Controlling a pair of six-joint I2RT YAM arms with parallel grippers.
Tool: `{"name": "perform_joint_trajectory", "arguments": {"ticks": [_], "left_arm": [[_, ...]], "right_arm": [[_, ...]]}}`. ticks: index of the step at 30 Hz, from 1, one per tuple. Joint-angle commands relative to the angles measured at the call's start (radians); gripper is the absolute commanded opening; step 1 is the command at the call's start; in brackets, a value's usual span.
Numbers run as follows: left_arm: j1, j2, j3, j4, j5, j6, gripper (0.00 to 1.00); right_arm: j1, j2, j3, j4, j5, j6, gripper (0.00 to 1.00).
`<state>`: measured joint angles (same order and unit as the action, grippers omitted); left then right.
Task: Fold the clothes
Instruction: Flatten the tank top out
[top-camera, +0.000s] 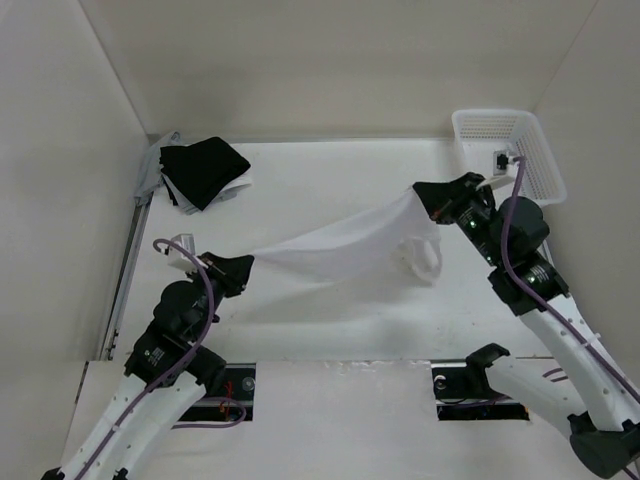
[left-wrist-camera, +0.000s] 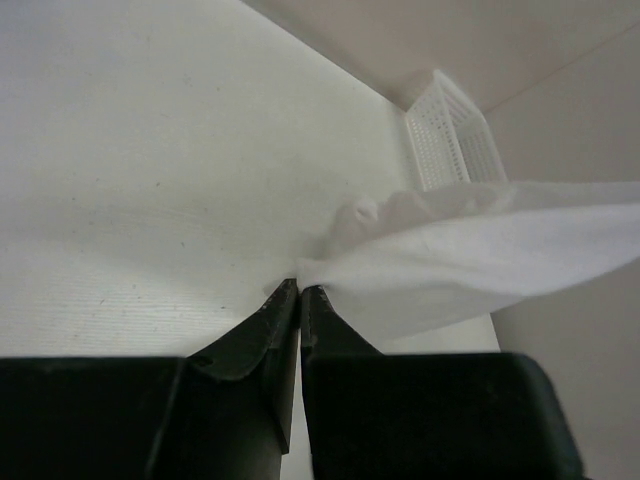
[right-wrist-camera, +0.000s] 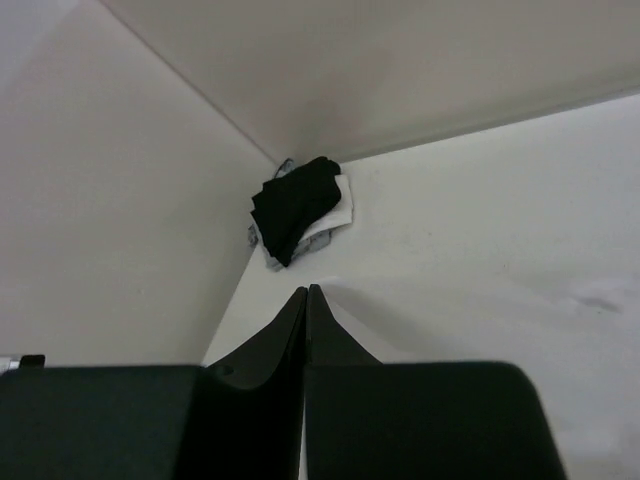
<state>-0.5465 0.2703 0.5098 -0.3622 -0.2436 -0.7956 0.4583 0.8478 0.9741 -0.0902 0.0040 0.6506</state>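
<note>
Pinching hard w/ L gripper (top-camera: 243, 268), tips pressed together, clamped on one corner of the white garment (top-camera: 350, 248). Confirmed on L wrist cam: fabric bunched right at the tips and fanning out to the right. Across on the far-right side, closed just as tight w/ R gripper (top-camera: 432, 205), gripping the opposite end. On R wrist cam only the shut tips to see; can't make out the cloth from that angle. Strung diagonally btwn the two, lifted off the table (top-camera: 330, 175), sagging a little mid-span, shadow underneath. Hanging below the right end, a loose loop of fabric, poss. a sleeve, can't tell. Just beyond R gripper, in the far-right corner, a white basket (top-camera: 510, 150). Way over in the far-left corner, a black garment (top-camera: 203, 170) heaped on lighter cloth, well apart from it all.
</note>
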Motion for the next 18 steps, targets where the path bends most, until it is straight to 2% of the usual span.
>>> {"name": "perform_joint_trajectory", "arguments": {"ticks": [1,7,10,13,14,16,18], "left_arm": [[0.009,-0.023,-0.025,-0.060,0.006,0.000,0.01],[0.003,-0.043,-0.143,-0.090,0.015,-0.085,0.01],[0.010,-0.014,-0.186,-0.080,0.015,-0.116,0.01],[0.021,0.023,-0.203,-0.061,0.013,-0.137,0.01],[0.026,0.032,-0.206,-0.057,0.012,-0.143,0.02],[0.032,0.046,-0.214,-0.049,0.007,-0.152,0.02],[0.043,0.052,-0.220,-0.047,0.006,-0.162,0.02]], "right_arm": [[-0.022,0.085,-0.041,-0.071,0.013,-0.017,0.01],[-0.138,0.422,-0.068,0.164,-0.090,0.024,0.03],[-0.191,0.701,0.087,0.227,-0.146,0.030,0.02],[-0.214,0.945,0.330,0.181,-0.183,0.040,0.01],[-0.212,0.999,0.407,0.143,-0.188,0.035,0.04],[-0.209,1.034,0.494,0.066,-0.164,0.026,0.20],[-0.192,0.983,0.451,0.059,-0.127,0.004,0.32]]}}
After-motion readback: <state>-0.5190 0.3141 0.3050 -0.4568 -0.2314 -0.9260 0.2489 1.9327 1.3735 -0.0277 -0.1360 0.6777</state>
